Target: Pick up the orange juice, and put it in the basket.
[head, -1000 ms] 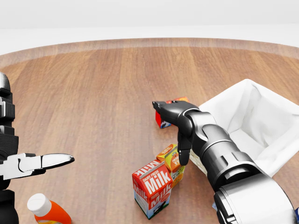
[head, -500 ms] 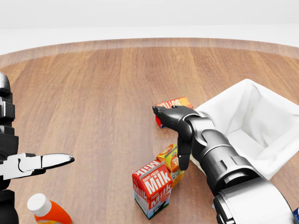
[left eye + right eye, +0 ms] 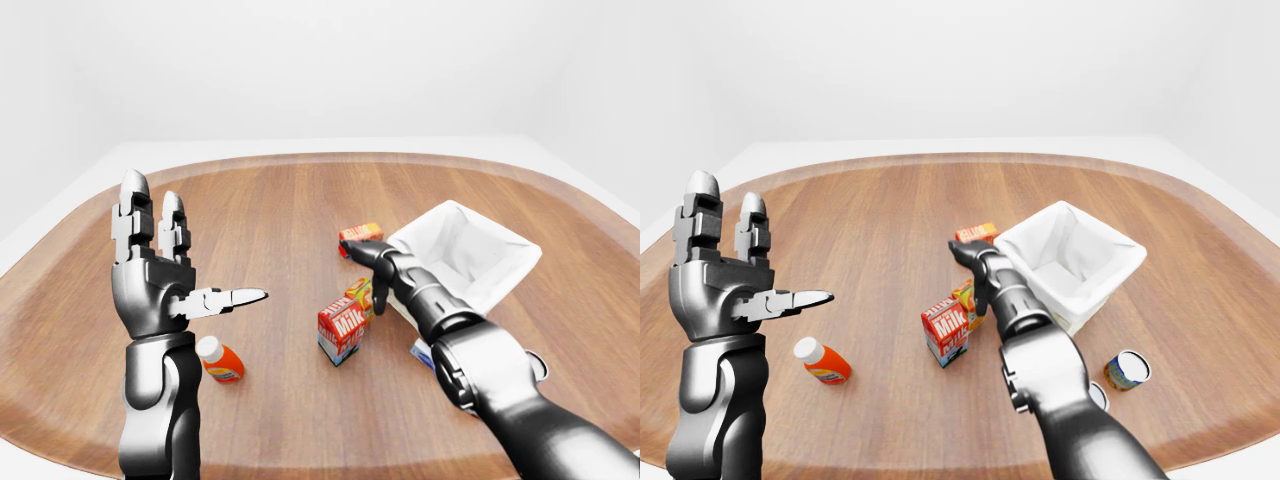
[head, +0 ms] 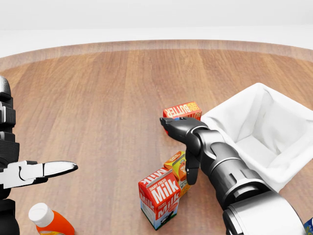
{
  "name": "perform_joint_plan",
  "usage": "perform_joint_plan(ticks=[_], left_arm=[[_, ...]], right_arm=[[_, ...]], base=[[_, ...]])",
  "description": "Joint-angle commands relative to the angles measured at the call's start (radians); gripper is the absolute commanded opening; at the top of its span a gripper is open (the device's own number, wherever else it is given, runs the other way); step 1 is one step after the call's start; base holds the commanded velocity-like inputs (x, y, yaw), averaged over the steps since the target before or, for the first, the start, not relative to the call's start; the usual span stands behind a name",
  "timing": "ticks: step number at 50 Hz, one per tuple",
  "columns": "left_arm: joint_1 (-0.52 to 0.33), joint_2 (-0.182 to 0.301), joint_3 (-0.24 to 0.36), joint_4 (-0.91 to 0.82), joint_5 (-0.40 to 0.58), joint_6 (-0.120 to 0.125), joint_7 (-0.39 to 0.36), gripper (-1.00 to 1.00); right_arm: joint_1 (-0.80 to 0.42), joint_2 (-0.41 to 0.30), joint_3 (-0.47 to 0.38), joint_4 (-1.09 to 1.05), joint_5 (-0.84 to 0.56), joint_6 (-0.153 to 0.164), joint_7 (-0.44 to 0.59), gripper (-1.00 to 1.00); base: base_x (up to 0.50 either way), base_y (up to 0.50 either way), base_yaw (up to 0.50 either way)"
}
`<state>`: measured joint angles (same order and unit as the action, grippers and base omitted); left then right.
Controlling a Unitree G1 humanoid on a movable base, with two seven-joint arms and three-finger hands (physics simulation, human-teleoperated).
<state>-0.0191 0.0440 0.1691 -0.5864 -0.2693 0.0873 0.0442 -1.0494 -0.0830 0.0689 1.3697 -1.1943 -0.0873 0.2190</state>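
The orange juice (image 4: 175, 162) is a small orange and yellow carton standing just right of the milk carton (image 4: 159, 196), low in the head view. My right hand (image 4: 179, 148) hovers over it, open, with two fingers stretched left above the carton and the thumb hanging down along its right side. Nothing is held. The white cloth-lined basket (image 4: 234, 112) stands right of the hand, with my forearm running along its left wall. My left hand (image 3: 195, 262) is raised at the left, open and empty.
An orange butter box (image 4: 182, 110) lies just above my right hand. An orange bottle with a white cap (image 3: 822, 362) lies at lower left. A tin can (image 3: 1127, 368) stands below the basket. The wooden table (image 4: 98, 98) has a rounded rim.
My right hand has drawn back toward the bottom of the head view, uncovering the butter box, and now stands closer over the juice carton. The left hand has not moved.
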Motion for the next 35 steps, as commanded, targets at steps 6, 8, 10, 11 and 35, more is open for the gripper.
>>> perform_joint_plan(ticks=[6, 8, 10, 11, 35], left_arm=[[0.000, 0.000, 0.000, 0.000, 0.000, 0.000, 0.000, 1.00], [0.000, 0.000, 0.000, 0.000, 0.000, 0.000, 0.000, 1.00], [0.000, 0.000, 0.000, 0.000, 0.000, 0.000, 0.000, 1.00], [0.000, 0.000, 0.000, 0.000, 0.000, 0.000, 0.000, 1.00], [0.000, 0.000, 0.000, 0.000, 0.000, 0.000, 0.000, 1.00]], right_arm=[[0.023, -0.005, -0.009, 0.006, -0.001, 0.000, -0.008, 1.00], [0.027, -0.005, -0.009, 0.005, -0.002, 0.000, -0.009, 1.00], [0.028, -0.006, -0.009, 0.005, -0.002, 0.000, -0.010, 1.00], [0.028, -0.006, -0.009, 0.005, -0.001, 0.000, -0.010, 1.00], [0.047, -0.010, -0.010, 0.005, 0.004, 0.000, -0.022, 1.00]], base=[[0.00, 0.00, 0.00], [0.00, 0.00, 0.00], [0.00, 0.00, 0.00], [0.00, 0.00, 0.00], [0.00, 0.00, 0.00]])
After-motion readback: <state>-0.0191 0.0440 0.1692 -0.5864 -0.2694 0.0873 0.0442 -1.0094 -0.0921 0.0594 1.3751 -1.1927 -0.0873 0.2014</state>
